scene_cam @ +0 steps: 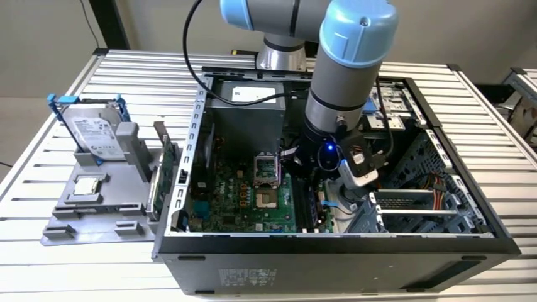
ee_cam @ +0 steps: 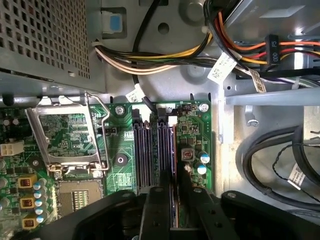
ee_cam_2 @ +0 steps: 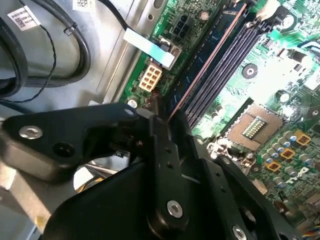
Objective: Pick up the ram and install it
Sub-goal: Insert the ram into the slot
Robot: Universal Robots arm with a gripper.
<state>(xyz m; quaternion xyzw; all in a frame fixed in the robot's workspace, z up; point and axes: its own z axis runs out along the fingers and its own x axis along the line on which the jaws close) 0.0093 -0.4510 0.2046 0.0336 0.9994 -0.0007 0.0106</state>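
The ram (ee_cam_2: 212,47) is a long slim stick seen edge-on, with a coppery edge along it. It lies in line with the black motherboard slots (ee_cam_2: 225,65), at the slot nearest the board's edge. My gripper (ee_cam_2: 169,122) is shut on one end of it, a black finger on each face. In the first wrist view the ram (ee_cam: 173,165) runs as a thin line beside the slots (ee_cam: 150,155) and ends between the fingers (ee_cam: 156,210). In the exterior view the gripper (scene_cam: 323,195) is low inside the open computer case (scene_cam: 336,242), over the motherboard's slot area.
The empty processor socket (ee_cam: 70,140) with its metal frame lies beside the slots. Cable bundles (ee_cam: 165,57) and a drive cage (scene_cam: 419,201) crowd the case. On the exterior view's left, a grey tray (scene_cam: 92,214) carries a hard drive (scene_cam: 92,135) and a processor chip (scene_cam: 87,186).
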